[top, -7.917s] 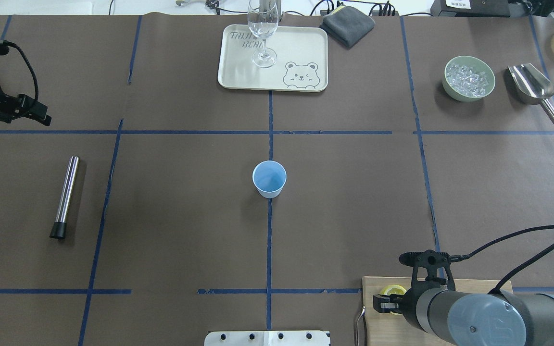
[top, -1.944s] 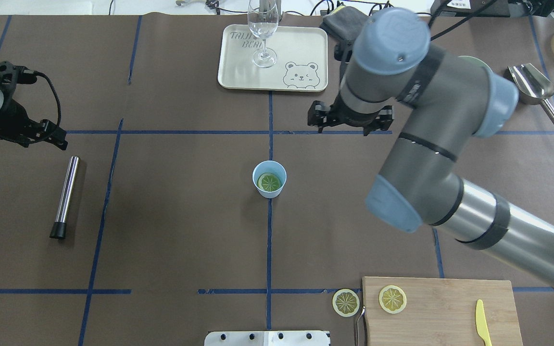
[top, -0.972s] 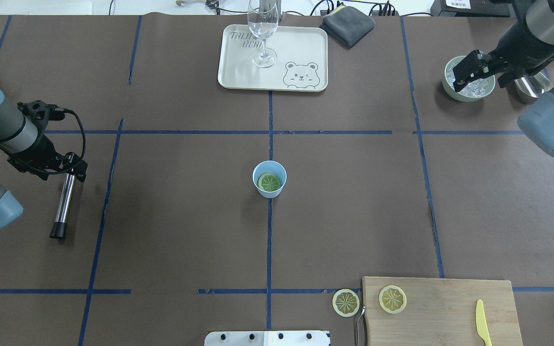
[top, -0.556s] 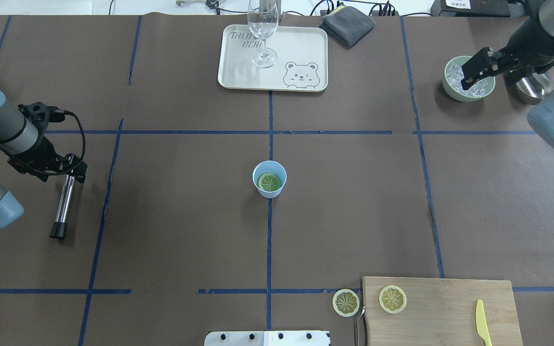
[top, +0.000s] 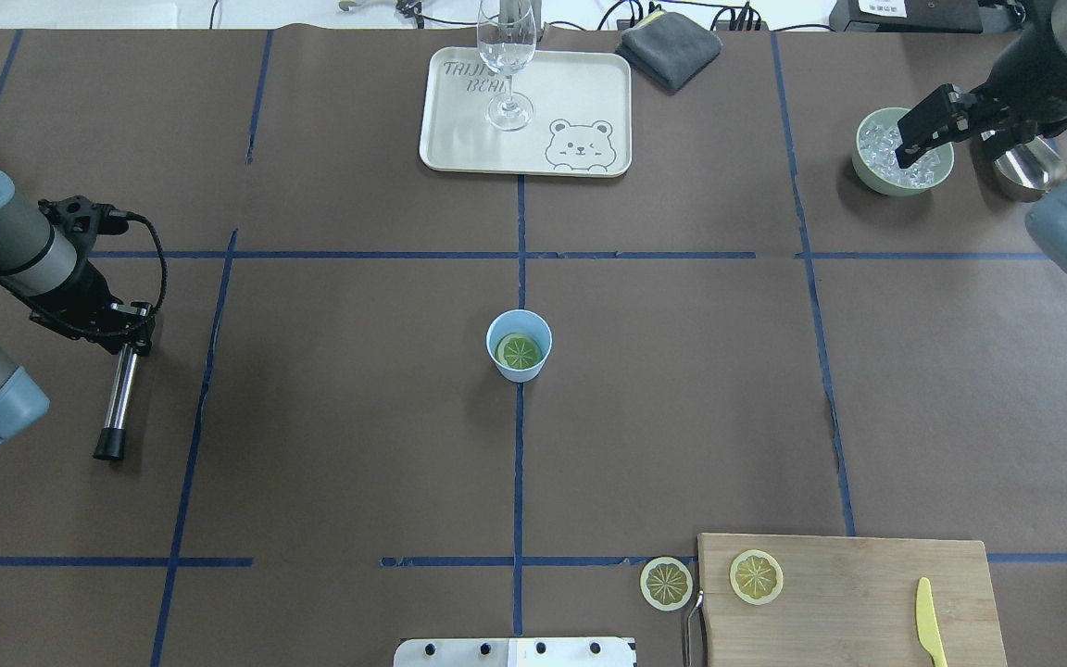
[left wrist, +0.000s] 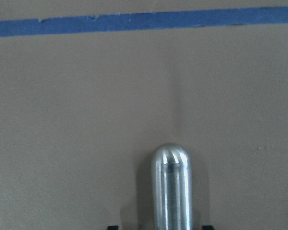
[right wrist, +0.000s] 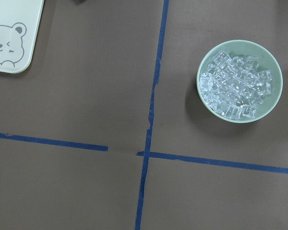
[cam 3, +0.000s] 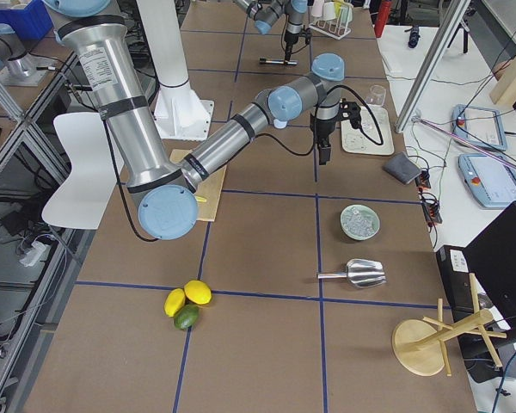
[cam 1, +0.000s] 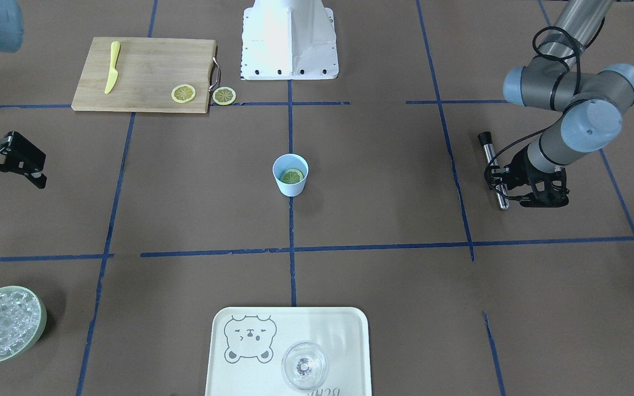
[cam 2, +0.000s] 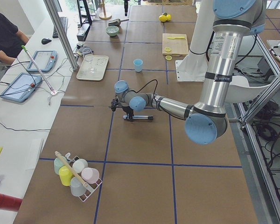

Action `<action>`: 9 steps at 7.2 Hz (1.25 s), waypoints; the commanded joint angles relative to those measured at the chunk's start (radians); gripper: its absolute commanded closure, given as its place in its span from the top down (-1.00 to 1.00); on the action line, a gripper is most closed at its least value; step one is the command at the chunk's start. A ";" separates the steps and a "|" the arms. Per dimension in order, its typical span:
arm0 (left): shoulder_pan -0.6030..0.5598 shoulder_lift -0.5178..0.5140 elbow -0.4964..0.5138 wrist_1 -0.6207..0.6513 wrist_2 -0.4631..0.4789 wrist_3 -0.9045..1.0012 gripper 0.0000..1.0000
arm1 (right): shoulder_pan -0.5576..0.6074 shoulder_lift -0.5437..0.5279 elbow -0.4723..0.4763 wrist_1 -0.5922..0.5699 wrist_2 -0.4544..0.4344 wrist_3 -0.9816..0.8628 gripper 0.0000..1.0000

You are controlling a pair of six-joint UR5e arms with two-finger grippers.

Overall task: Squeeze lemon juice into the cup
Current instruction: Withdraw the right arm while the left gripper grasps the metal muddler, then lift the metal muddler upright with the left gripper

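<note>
Lemon [cam 1: 292, 176] flat inside cup [cam 1: 289, 188] at mid-bench, well apart from both grippers. Left gripper [top: 133, 335] spread astride steel rod [top: 117, 408] near left edge; right gripper [cam 1: 9, 186] spread wide, high near far right corner.

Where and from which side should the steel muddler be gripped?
Take the steel muddler on its bare shaft near the rounded end, from straight above, jaws across its width. It lies flat, a thin round bar, so only its long sides can be pinched. The left tool straddles that end.
</note>
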 commanded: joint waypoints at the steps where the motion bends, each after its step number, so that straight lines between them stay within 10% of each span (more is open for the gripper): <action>1: 0.000 -0.001 -0.007 0.004 0.000 -0.009 -1.00 | 0.001 0.000 0.001 0.000 0.004 0.000 1.00; 4: -0.023 0.024 -0.117 0.007 0.059 0.006 -1.00 | 0.065 -0.061 0.000 -0.002 0.048 -0.094 1.00; 9: -0.035 -0.106 -0.249 0.006 0.506 -0.009 -1.00 | 0.257 -0.319 -0.010 0.000 0.094 -0.418 1.00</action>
